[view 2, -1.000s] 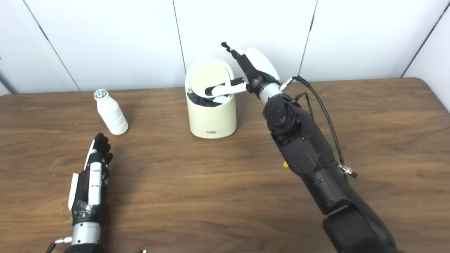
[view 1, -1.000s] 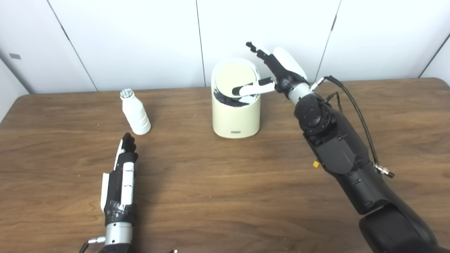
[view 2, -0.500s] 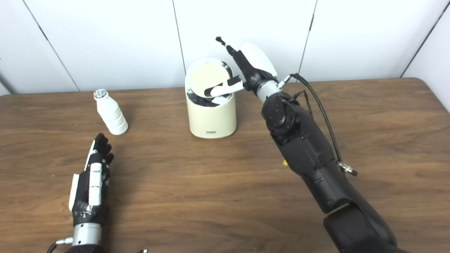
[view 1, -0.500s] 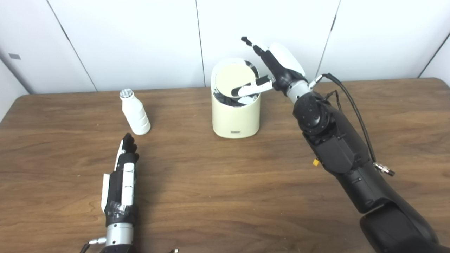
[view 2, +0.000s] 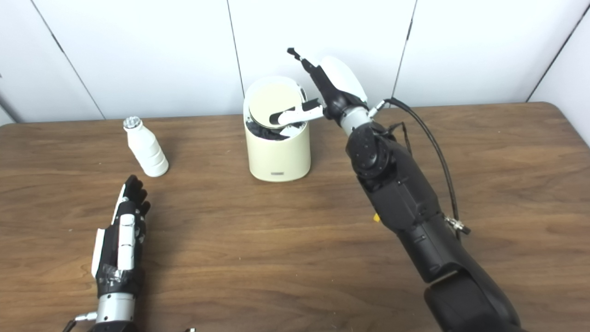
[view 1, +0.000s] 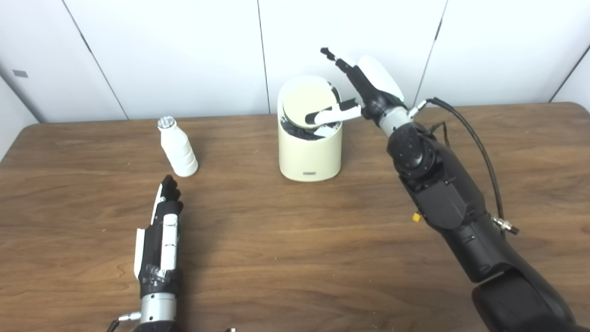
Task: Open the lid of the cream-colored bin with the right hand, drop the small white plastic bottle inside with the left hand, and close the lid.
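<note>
The cream-colored bin [view 1: 309, 152] stands at the back middle of the table. Its round lid [view 1: 306, 97] lies in the slanted top and faces me, with a glossy black panel below its near edge. My right hand [view 1: 364, 90] is at the bin's right rim, open. Its thumb [view 1: 333, 115] lies across the lid's lower edge, and its fingers [view 1: 343, 69] stretch upward behind the lid's right side. The small white plastic bottle [view 1: 178, 148] stands upright to the bin's left. My left hand [view 1: 163, 230] is held above the table a little short of the bottle, open and holding nothing.
A white panelled wall [view 1: 184, 50] runs close behind the brown wooden table [view 1: 295, 249]. A black cable [view 1: 474, 143] loops off my right forearm over the table's right part.
My right hand has lifted a little, thumb still on the lid. The left hand and the bottle have not moved.
</note>
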Tool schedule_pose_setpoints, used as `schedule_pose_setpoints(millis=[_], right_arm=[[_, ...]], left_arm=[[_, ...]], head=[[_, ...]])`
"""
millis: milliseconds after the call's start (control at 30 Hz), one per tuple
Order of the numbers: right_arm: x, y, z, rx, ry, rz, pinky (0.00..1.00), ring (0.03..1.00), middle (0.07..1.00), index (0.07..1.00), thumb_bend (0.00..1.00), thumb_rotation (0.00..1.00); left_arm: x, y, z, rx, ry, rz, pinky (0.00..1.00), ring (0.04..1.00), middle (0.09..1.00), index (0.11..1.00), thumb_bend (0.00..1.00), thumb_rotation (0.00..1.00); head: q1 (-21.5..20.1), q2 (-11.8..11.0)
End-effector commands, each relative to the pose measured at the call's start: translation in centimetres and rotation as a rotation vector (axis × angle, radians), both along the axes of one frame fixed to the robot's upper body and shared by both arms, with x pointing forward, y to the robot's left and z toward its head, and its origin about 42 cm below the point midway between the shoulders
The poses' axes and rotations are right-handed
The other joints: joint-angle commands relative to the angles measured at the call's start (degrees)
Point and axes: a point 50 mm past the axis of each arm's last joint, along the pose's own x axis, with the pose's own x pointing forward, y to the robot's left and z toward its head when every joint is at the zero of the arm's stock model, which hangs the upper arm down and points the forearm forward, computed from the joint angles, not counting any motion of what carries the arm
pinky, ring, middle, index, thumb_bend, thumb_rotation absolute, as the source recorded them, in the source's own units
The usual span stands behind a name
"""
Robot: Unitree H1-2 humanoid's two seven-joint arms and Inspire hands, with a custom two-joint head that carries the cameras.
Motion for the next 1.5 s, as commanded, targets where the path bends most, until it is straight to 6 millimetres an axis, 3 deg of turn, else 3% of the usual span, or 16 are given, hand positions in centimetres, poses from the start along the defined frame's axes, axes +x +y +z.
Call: schedule_pose_setpoints(millis=[0,200,400,767,833,867,933,1100,1333,1467], right_arm=[[0.0,0.1,3.8,0.053,-0.115,0.000,0.83,0.913,0.929,0.923,0.76,0.52],[-1.2,-1.6,5.0,0.174,-0.141,-0.022,0.80,0.907,0.938,0.924,0.72,0.58],[-4.1,-3.7,4.0,0.248,-0.092,-0.060,0.81,0.910,0.935,0.911,0.67,0.58],[-11.9,-8.1,-2.2,0.354,0.007,-0.096,0.82,0.877,0.907,0.905,0.62,0.70],[-13.0,-8.7,-3.1,0.435,0.036,-0.090,0.85,0.895,0.916,0.909,0.58,0.75],[-13.5,-9.0,-3.6,0.509,0.061,-0.084,0.91,0.925,0.934,0.920,0.57,0.77],[-14.2,-9.4,-4.2,0.602,0.090,-0.079,0.98,0.961,0.955,0.928,0.58,0.80],[-15.7,-10.4,-6.4,0.802,0.143,-0.097,1.00,0.968,0.963,0.939,0.69,0.87],[-17.5,-10.2,-9.0,1.075,0.186,-0.089,1.00,0.999,0.995,0.964,0.65,0.95],[-18.0,-9.6,-9.7,1.132,0.197,-0.093,1.00,1.000,0.998,0.966,0.63,0.96]], left_arm=[[-0.4,-0.4,-0.3,-0.009,0.004,0.006,1.00,1.000,0.984,1.000,0.53,0.88],[-0.3,-0.3,-0.5,0.000,0.011,0.002,1.00,1.000,0.984,1.000,0.49,0.85],[-0.1,-0.1,-0.5,-0.001,0.016,-0.010,1.00,1.000,0.986,1.000,0.49,0.80],[0.2,0.9,-0.6,0.015,0.017,-0.011,1.00,1.000,0.994,1.000,0.49,0.75],[0.3,1.0,-0.6,0.014,0.018,-0.007,1.00,1.000,0.994,1.000,0.51,0.75],[0.3,1.1,-0.6,0.014,0.017,-0.006,1.00,1.000,0.992,1.000,0.50,0.75],[0.4,1.3,-0.5,0.014,0.016,-0.007,1.00,1.000,0.993,1.000,0.51,0.75],[0.6,1.7,-0.4,0.013,0.007,-0.017,1.00,1.000,0.986,1.000,0.49,0.75],[0.6,2.1,-0.4,0.019,0.003,-0.017,1.00,0.993,0.976,1.000,0.49,0.73],[0.5,2.2,-0.3,0.028,0.006,-0.017,1.00,0.982,0.974,0.995,0.52,0.73]], head=[[-0.08,0.08],[0.28,-0.12],[0.34,-0.34],[-0.57,-0.46],[-0.75,-0.43],[-0.87,-0.42],[-1.04,-0.41],[-1.28,-0.29],[-1.71,0.11],[-1.63,0.13]])
